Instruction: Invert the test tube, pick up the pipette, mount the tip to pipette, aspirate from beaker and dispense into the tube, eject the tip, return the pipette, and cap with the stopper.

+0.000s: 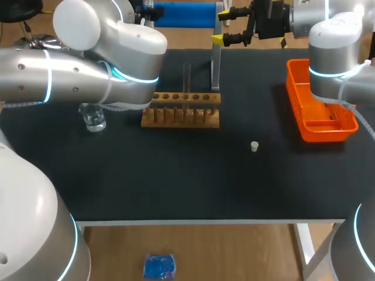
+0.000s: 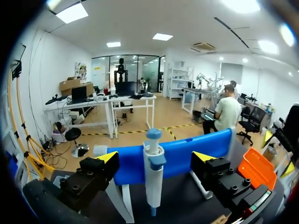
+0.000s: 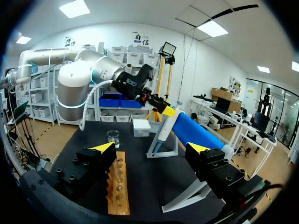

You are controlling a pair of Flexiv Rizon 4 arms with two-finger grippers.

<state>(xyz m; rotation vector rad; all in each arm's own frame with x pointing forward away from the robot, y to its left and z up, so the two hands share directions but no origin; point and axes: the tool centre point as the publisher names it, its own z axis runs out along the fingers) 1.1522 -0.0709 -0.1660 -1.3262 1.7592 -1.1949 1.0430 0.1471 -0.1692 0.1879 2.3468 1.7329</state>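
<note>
Blue stand [image 2: 177,156] at the tabletop's far edge carries the pipette [image 2: 152,177], which hangs upright. My left gripper [image 2: 155,157] is open with its fingers wide. The pipette sits in the gap between them and touches neither. My right gripper [image 3: 151,148] is also open, with nothing between its fingers, up over the far edge just right of the stand. Wooden rack [image 1: 180,110] sits mid-tabletop toward the far edge, with one clear test tube [image 1: 187,79] standing in it; I can't tell which end is up. Beaker [image 1: 94,119] is left of the rack and apart from it. Stopper [image 1: 254,146] stands alone right of centre, well apart from the rack. Orange tray [image 1: 293,93] lies along the right edge.
</note>
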